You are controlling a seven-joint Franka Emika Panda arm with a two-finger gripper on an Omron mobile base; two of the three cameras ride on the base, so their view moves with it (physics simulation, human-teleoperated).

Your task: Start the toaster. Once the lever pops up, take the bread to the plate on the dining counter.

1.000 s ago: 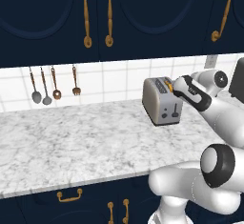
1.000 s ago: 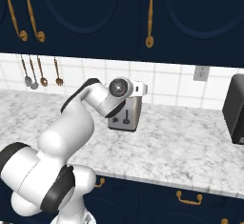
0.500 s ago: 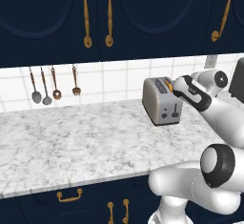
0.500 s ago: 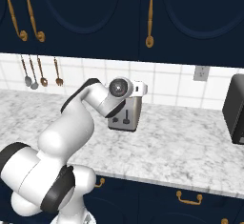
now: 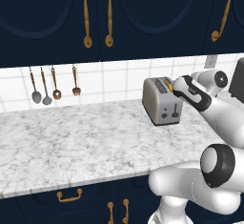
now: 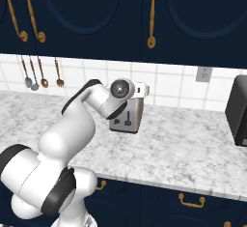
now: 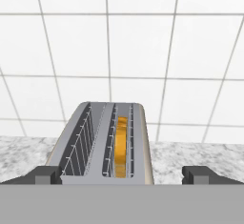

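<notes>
On the white-and-grey veined marble worktop [image 5: 71,137], close to the pale tiled wall [image 7: 138,66], stands the toaster [image 5: 162,101]: a boxy silver-grey metal body with rounded top edges and two long slots lined with thin wire guards. Its narrow end face carries the dark lever [image 5: 175,107] in a vertical slot, with a small round dial [image 5: 164,115] low beside it. From the hand view, the right-hand slot holds the bread [image 7: 121,147], a golden-brown slice standing on edge and rising a little above the top rim; the left-hand slot has nothing in it.

The claw [image 7: 122,174] hangs just above the lever end of the toaster, jaws spread as wide as they go, with nothing between them; its dark fingertips [image 7: 45,174] stand either side of the toaster's top. Whether it touches the metal cannot be told.

Four small utensils [image 5: 52,85] with wooden handles hang on the tiles to the left. Dark navy cabinets [image 5: 47,18] with curved brass handles [image 5: 86,15] run above the worktop. A dark boxy appliance [image 6: 237,110] sits at the right.
</notes>
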